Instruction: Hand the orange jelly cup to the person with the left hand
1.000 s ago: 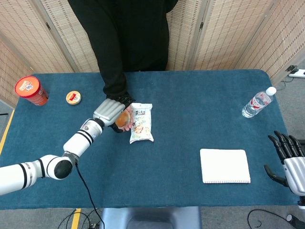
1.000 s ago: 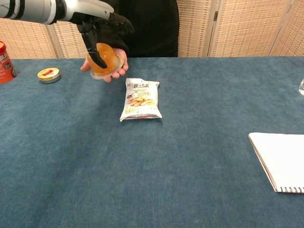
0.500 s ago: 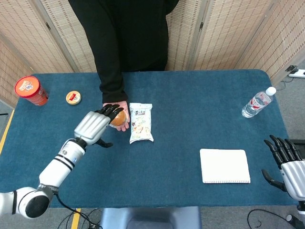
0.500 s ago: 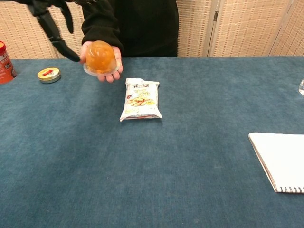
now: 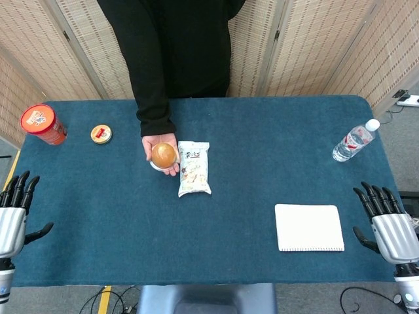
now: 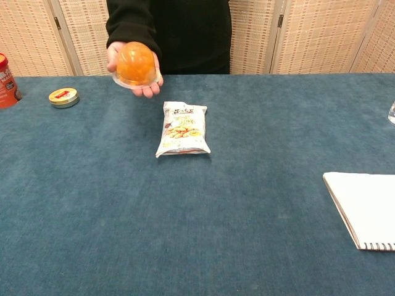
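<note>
Cup [image 6: 135,61] sits dome-up on person's palm [image 5: 162,148]: handover looks done. My left hand [image 5: 13,216] and right hand [image 5: 389,224] flank the table, fingers apart, empty.

Person's head [image 5: 177,13] off-frame.

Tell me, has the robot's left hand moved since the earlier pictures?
Yes. The left hand has withdrawn from beside the white snack packet to the blue table's near-left edge.

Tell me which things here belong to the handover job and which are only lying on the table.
Job: jelly cup on the person's palm; left robot hand, empty.
Lying about: snack bag, red tub, small tin, notepad, water bottle, right robot hand.
</note>
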`<state>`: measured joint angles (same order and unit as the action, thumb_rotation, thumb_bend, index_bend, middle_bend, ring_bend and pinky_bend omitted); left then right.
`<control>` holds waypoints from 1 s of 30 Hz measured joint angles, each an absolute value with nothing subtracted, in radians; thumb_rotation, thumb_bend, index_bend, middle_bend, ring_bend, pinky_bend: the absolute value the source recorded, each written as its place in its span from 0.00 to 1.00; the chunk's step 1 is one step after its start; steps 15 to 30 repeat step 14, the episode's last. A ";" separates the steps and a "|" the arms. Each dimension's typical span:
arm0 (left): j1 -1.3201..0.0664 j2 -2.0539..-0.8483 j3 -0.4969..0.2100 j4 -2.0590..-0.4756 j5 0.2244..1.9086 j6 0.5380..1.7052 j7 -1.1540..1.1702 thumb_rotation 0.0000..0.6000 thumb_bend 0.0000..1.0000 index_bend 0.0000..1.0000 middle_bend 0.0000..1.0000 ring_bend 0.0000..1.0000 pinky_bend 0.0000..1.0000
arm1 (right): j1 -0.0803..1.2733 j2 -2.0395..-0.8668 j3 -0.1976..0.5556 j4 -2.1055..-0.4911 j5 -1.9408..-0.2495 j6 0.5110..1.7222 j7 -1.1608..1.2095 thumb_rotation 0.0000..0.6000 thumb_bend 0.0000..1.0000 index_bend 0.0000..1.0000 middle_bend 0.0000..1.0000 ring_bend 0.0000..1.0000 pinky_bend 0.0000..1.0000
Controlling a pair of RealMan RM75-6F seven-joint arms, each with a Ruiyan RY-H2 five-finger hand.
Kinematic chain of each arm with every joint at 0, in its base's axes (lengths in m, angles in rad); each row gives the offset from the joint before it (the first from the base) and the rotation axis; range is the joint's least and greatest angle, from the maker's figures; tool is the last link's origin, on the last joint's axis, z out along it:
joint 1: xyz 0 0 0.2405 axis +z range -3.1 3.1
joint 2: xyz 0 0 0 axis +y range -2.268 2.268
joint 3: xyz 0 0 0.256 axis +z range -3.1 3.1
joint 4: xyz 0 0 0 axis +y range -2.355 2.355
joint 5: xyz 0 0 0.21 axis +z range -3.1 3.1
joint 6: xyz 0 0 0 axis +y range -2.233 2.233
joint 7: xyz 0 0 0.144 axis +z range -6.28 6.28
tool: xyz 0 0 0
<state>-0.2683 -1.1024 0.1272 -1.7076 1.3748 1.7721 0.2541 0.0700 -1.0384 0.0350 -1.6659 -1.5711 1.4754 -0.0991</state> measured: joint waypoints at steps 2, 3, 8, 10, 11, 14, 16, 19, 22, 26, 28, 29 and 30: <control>-0.212 -1.147 0.135 -1.618 1.410 1.808 0.197 1.00 0.13 0.00 0.04 0.02 0.26 | 0.075 -1.052 0.044 -1.671 -1.551 1.469 -0.130 1.00 0.26 0.00 0.00 0.00 0.00; -0.196 -1.161 0.136 -1.592 1.423 1.814 0.173 1.00 0.13 0.00 0.04 0.02 0.26 | 0.077 -1.057 0.047 -1.673 -1.547 1.467 -0.141 1.00 0.26 0.00 0.00 0.00 0.00; -0.163 -1.179 0.123 -1.551 1.450 1.794 0.102 1.00 0.13 0.00 0.04 0.02 0.26 | 0.084 -1.071 0.050 -1.677 -1.531 1.452 -0.172 1.00 0.26 0.00 0.00 0.00 0.00; -0.160 -1.178 0.116 -1.554 1.450 1.774 0.101 1.00 0.13 0.00 0.04 0.02 0.26 | 0.084 -1.070 0.043 -1.678 -1.538 1.450 -0.171 1.00 0.26 0.00 0.00 0.00 0.00; -0.157 -1.176 0.110 -1.557 1.453 1.761 0.096 1.00 0.13 0.00 0.04 0.02 0.26 | 0.083 -1.069 0.041 -1.678 -1.541 1.451 -0.169 1.00 0.26 0.00 0.00 0.00 0.00; -0.150 -1.174 0.097 -1.560 1.465 1.747 0.098 1.00 0.13 0.00 0.04 0.02 0.26 | 0.079 -1.067 0.038 -1.679 -1.545 1.459 -0.166 1.00 0.26 0.00 0.00 0.00 0.00; -0.150 -1.174 0.097 -1.560 1.465 1.747 0.098 1.00 0.13 0.00 0.04 0.02 0.26 | 0.079 -1.067 0.038 -1.679 -1.545 1.459 -0.166 1.00 0.26 0.00 0.00 0.00 0.00; -0.150 -1.174 0.097 -1.560 1.465 1.747 0.098 1.00 0.13 0.00 0.04 0.02 0.26 | 0.079 -1.067 0.038 -1.679 -1.545 1.459 -0.166 1.00 0.26 0.00 0.00 0.00 0.00; -0.150 -1.174 0.097 -1.560 1.465 1.747 0.098 1.00 0.13 0.00 0.04 0.02 0.26 | 0.079 -1.067 0.038 -1.679 -1.545 1.459 -0.166 1.00 0.26 0.00 0.00 0.00 0.00; -0.150 -1.174 0.097 -1.560 1.465 1.747 0.098 1.00 0.13 0.00 0.04 0.02 0.26 | 0.079 -1.067 0.038 -1.679 -1.545 1.459 -0.166 1.00 0.26 0.00 0.00 0.00 0.00; -0.150 -1.174 0.097 -1.560 1.465 1.747 0.098 1.00 0.13 0.00 0.04 0.02 0.26 | 0.079 -1.067 0.038 -1.679 -1.545 1.459 -0.166 1.00 0.26 0.00 0.00 0.00 0.00; -0.150 -1.174 0.097 -1.560 1.465 1.747 0.098 1.00 0.13 0.00 0.04 0.02 0.26 | 0.079 -1.067 0.038 -1.679 -1.545 1.459 -0.166 1.00 0.26 0.00 0.00 0.00 0.00; -0.150 -1.174 0.097 -1.560 1.465 1.747 0.098 1.00 0.13 0.00 0.04 0.02 0.26 | 0.079 -1.067 0.038 -1.679 -1.545 1.459 -0.166 1.00 0.26 0.00 0.00 0.00 0.00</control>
